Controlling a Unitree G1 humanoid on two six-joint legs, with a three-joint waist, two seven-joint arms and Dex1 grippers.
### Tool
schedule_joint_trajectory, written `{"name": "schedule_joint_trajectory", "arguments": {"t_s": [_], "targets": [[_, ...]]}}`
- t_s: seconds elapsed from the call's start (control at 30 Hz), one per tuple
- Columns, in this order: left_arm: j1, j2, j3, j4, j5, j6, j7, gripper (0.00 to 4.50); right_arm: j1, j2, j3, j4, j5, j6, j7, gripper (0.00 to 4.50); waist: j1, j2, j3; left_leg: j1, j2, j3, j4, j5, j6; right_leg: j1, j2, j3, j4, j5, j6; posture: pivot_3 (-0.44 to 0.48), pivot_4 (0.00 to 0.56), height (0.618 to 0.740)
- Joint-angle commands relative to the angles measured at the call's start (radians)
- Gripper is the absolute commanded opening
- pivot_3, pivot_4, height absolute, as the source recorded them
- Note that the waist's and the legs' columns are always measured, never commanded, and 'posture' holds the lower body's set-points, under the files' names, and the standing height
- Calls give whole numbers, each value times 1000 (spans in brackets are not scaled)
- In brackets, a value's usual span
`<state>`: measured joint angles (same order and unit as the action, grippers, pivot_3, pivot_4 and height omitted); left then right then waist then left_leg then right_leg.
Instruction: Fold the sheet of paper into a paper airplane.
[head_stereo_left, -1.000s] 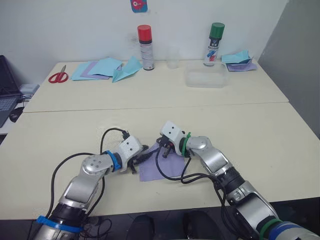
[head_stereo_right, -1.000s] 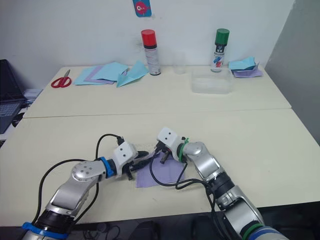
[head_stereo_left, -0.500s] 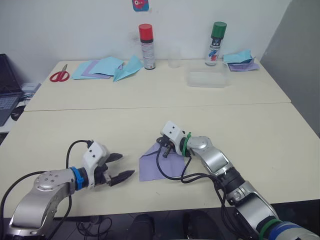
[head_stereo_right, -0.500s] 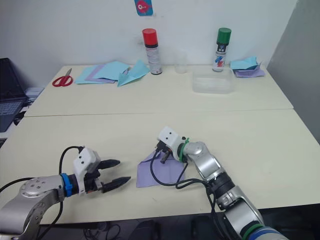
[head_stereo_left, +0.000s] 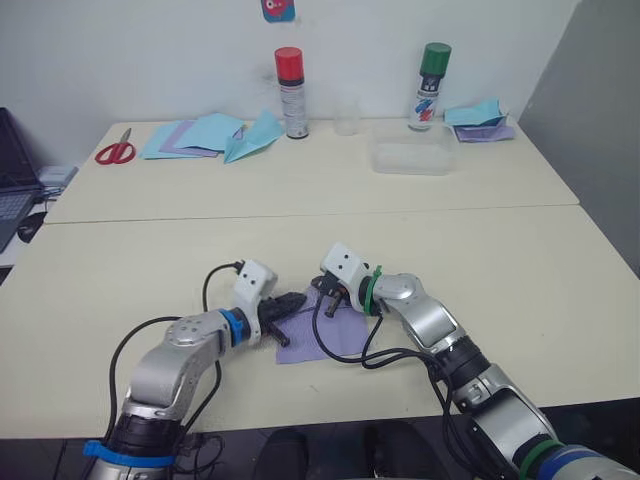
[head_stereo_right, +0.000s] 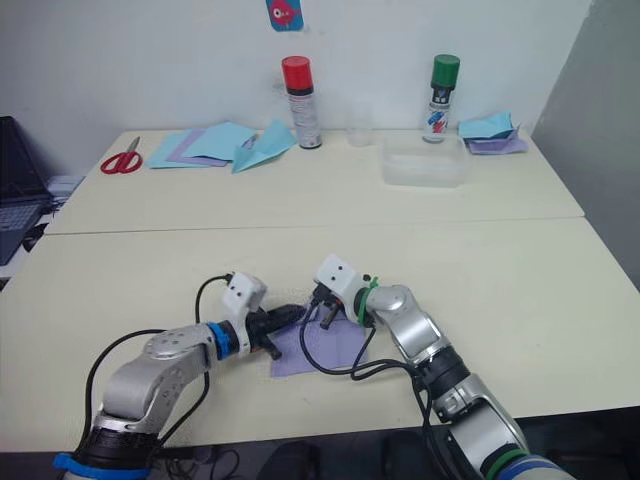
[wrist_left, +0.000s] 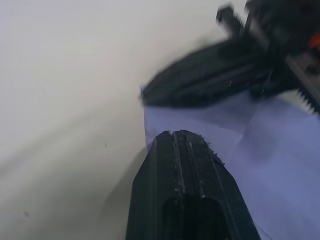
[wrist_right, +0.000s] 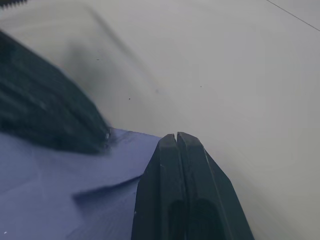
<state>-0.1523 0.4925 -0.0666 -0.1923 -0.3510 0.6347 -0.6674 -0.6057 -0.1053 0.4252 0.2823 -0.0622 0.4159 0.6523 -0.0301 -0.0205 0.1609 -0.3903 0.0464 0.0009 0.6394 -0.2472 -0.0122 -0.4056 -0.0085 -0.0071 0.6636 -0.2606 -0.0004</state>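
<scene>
L gripper (head_stereo_left: 285, 303), out wide and spread open 0.5 s ago, is back w/ fingers clenched, tip on the left edge of the sheet of paper (head_stereo_left: 335, 335). Sheet lies flat near table's (head_stereo_left: 520, 260) front edge. R gripper (head_stereo_left: 322, 290), also pinched closed, hasn't moved off the top corner, so likely pressing a crease; fold still early.

My two head eyes look forward and down from above the near edge of the worktop (head_stereo_left: 480, 250), taking in its whole depth to the back wall. They sit side by side and share nearly the same scene, slightly offset. My left wrist camera looks along the left end effector (wrist_left: 182, 142), very close over the sheet of paper (wrist_left: 280, 165), facing the right end effector (wrist_left: 200, 87). My right wrist camera looks along its own closed fingers, equally close, sharing that same paper corner from the opposite side.
</scene>
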Motion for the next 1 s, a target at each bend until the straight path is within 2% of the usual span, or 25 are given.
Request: {"name": "schedule_joint_trajectory", "arguments": {"t_s": [0.03, 0.2, 0.47, 0.63, 0.8, 1.0], "targets": [[9, 33, -43, 30, 58, -11, -2, 14, 23, -9, 23, 17, -21, 19, 8, 0, 0, 0, 0, 0, 0, 0, 0, 0, 0, 0, 0, 0, 0, 0, 0, 0, 150, 740], [38, 74, -52, 34, 77, -11, -15, 14, 23, -8, 23, 18, -22, 20, 8, 0, -1, 0, 0, 4, 0, 0, 0, 0, 0, 1, 0, 1, 1, 0, 0, 0, 150, 740], [214, 162, 45, -135, 23, 25, -33, 14, 14, -6, 21, 29, -22, 15, 7, 0, -4, 0, -1, 10, 1, 4, -8, 0, 0, 1, 0, 9, 0, 0, -1, 0, 150, 740], [229, 117, 140, -220, -47, -94, -41, 14, 12, -2, 20, 34, -17, 11, 8, 0, -2, 0, 0, 10, 1, 4, -9, 0, 0, 1, 0, 9, 0, -1, -2, 0, 150, 740], [163, 40, 92, -198, 26, -230, 10, 14, 11, 5, 18, 37, -14, 4, 11, 0, 0, -1, -1, 10, 0, 4, -9, 0, 0, 0, 0, 9, 0, 0, -3, 0, 150, 740], [154, 29, -34, -138, 132, -172, 53, 14, 20, 1, 16, 21, -15, 6, 12, 0, -4, -1, -1, 9, 0, 8, -9, 0, 0, -1, 3, 14, -1, 0, -3, 0, 150, 740]]}}
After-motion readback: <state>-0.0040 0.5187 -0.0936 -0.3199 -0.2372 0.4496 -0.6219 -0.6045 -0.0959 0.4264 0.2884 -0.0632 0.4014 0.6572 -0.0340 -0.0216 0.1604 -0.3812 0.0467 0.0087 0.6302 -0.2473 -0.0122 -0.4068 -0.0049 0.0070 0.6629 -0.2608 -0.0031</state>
